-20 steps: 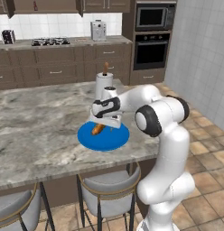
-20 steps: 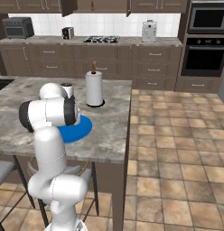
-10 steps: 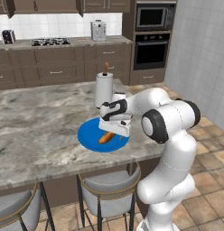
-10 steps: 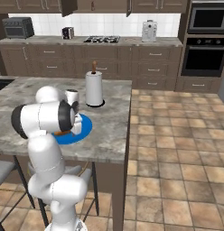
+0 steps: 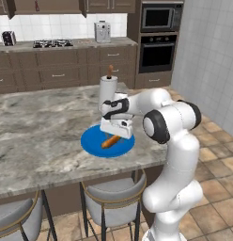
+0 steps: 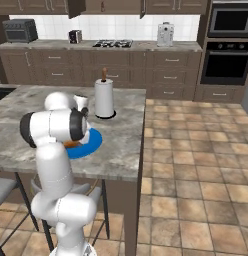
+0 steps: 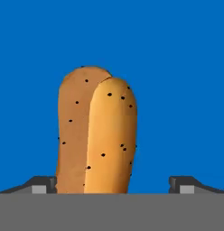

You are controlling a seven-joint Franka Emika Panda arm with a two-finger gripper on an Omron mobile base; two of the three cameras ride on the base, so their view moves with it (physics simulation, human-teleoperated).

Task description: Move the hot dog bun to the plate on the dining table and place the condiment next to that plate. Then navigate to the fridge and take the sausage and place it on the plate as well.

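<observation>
1. The hot dog bun [image 5: 111, 141] lies flat on the blue plate [image 5: 92, 146], which sits on the marbled tabletop [image 5: 38, 127] of the dining table, near its front edge and just in front of the paper towel roll [image 5: 108, 92].
2. The gripper [image 5: 116, 133] hovers directly above the bun with its jaws spread wide and nothing between them; in the hand view the two fingertips [image 7: 39, 185] stand well apart on either side of the bun [image 7: 96, 135], with blue plate [image 7: 177, 67] showing all round.
3. The relation that matters: the bun is straight below the gripper, and its long axis runs away from the camera, across the line between the fingertips. In the left base view that axis lies diagonally on the plate.
4. Judged from this, the bun step looks finished, and the next move is probably a straight lift clear of the plate.
5. The condiment cannot be made out in these views, so which way the arm must turn for it cannot be told.
6. From the right base view the arm covers most of the plate [image 6: 93, 145].
</observation>
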